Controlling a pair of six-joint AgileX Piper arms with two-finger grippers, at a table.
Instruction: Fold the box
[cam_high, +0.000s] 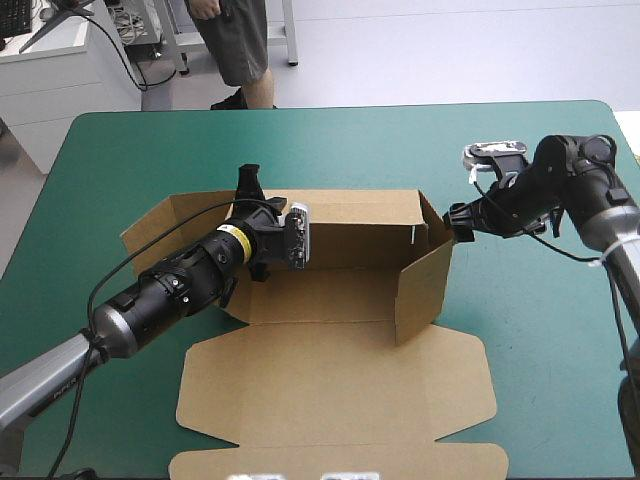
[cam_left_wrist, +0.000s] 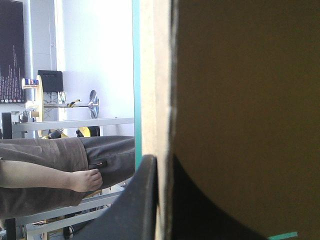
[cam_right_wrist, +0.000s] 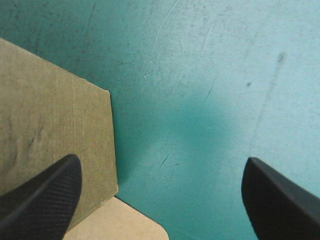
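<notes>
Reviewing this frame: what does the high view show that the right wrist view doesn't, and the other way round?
Only the high view: the whole box, rear and right walls raised, lid flat toward the table's near edge, and the left gripper at the rear wall. Only the right wrist view: the fingers of the right gripper standing apart, with bare teal-green cover between them. Both: the right gripper at the box's right end wall.

My left arm (cam_high: 150, 300) stretches in low and forward. My left gripper (cam_high: 248, 188) is all but closed, its fingers (cam_left_wrist: 135, 205) pinching a raised wall of the box (cam_high: 330, 370). My right arm (cam_high: 590, 200) is bent. My right gripper (cam_high: 460, 222) has its fingers (cam_right_wrist: 45, 195) spread wide.
</notes>
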